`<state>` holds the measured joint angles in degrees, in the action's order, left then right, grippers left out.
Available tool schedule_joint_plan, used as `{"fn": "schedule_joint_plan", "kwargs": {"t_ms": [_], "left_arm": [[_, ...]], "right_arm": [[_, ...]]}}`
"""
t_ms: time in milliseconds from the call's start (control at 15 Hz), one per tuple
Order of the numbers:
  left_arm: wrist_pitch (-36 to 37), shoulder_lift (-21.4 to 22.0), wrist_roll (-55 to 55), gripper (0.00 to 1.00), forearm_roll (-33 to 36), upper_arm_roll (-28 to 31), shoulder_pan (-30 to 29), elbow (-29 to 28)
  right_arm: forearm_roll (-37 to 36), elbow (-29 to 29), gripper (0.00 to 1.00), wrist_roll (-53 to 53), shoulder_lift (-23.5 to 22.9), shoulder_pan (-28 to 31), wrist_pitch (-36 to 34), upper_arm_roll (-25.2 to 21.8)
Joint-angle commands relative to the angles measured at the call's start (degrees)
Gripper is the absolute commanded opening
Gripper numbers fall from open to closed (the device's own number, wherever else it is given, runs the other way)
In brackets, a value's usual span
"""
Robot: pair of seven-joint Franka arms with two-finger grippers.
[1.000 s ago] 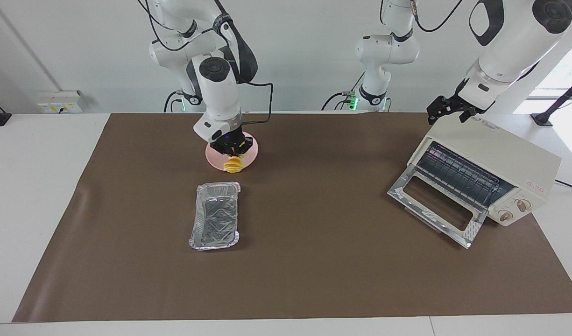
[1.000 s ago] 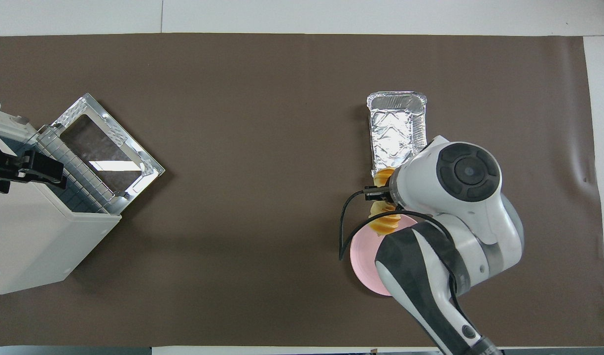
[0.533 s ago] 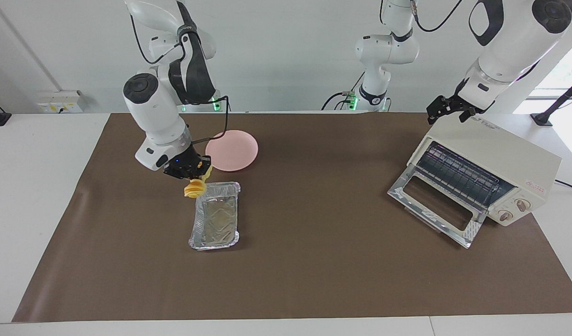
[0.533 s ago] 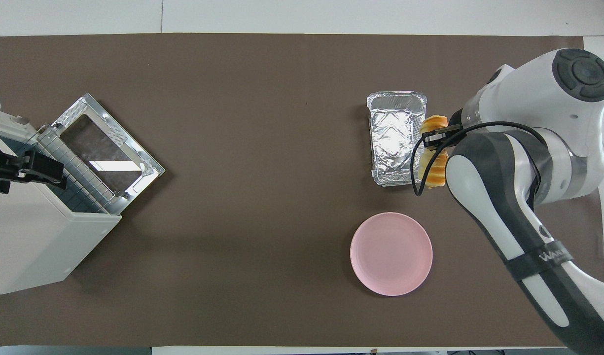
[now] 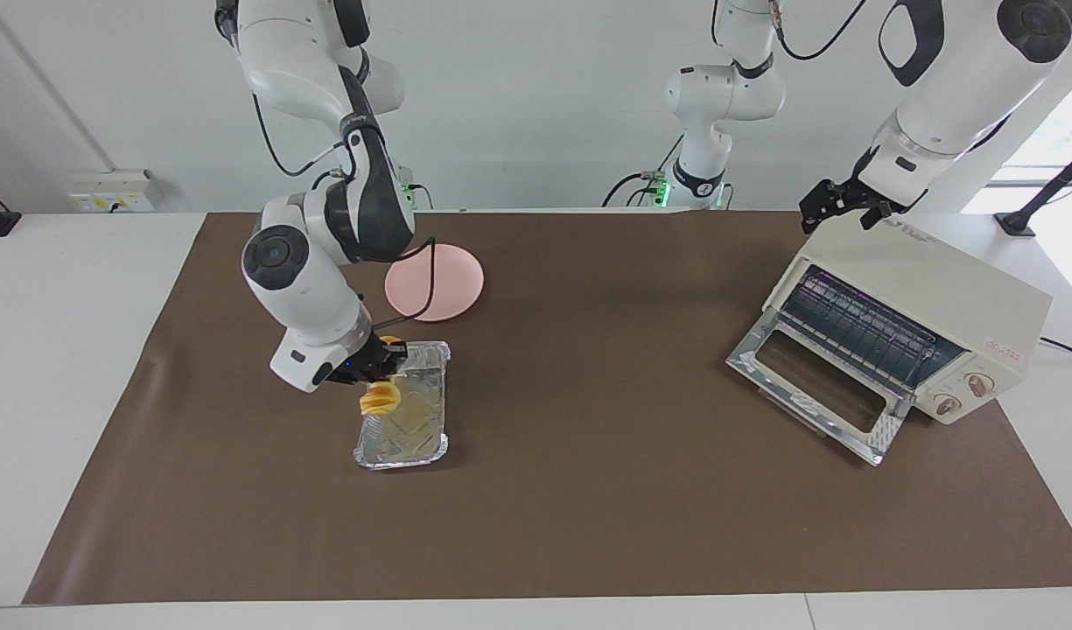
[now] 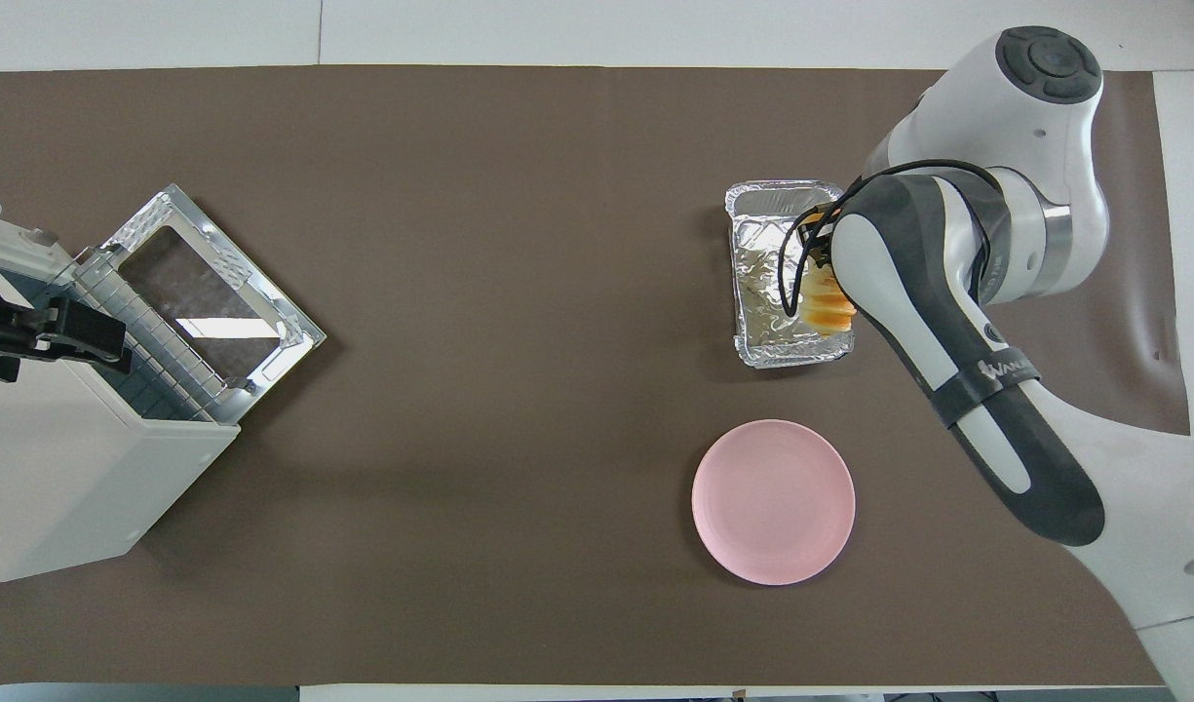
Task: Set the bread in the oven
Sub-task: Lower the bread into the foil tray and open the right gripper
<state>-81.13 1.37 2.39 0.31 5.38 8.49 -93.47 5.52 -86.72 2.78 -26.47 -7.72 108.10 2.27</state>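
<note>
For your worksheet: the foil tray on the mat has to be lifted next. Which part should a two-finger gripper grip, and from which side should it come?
Grip the foil tray by the thin raised rim of a long side, coming from above with one finger inside and one outside. The tray is likely too wide to span, and its low walls leave only the rim. The bread in the right gripper hangs over it.

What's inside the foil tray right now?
Nothing rests in the foil tray; its crinkled floor is bare. The right gripper holds the bread over it, hiding one edge. The left gripper waits over the oven.
</note>
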Motion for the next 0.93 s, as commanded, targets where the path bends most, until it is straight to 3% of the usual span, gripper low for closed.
{"fn": "schedule_joint_plan", "kwargs": {"t_ms": [0, 333, 533, 600, 667, 867], "left_arm": [[-0.77, 1.09, -0.10, 1.00, 0.47, -0.20, -0.58, 0.04], [-4.19, 1.09, -0.10, 1.00, 0.48, -0.37, -0.05, 0.05], [-7.54, 1.01, -0.45, 1.00, 0.48, -0.37, 0.04, -0.04], [-8.59, 0.92, -0.54, 1.00, 0.48, -0.37, 0.04, -0.13], [-8.95, 1.00, -0.54, 1.00, 0.48, -0.37, 0.04, -0.39], [-9.04, 1.01, -0.45, 1.00, 0.39, -0.37, -0.23, -0.39]], "right_arm": [[1.69, 3.93, 0.00, 1.61, -3.41, 0.08, -0.53, 0.37], [1.68, -1.94, 0.00, 1.70, -3.86, -0.45, 5.88, 0.37], [1.68, -2.48, 0.00, 1.61, -3.68, -0.54, 6.51, 0.37], [1.68, -2.75, 0.25, 1.61, -3.68, -1.24, 6.60, 0.37], [1.68, -3.27, 0.98, 1.35, -3.50, -1.42, 7.64, 0.37], [2.12, -2.93, 1.00, -0.23, -3.50, -1.77, 7.30, 0.37]]}}
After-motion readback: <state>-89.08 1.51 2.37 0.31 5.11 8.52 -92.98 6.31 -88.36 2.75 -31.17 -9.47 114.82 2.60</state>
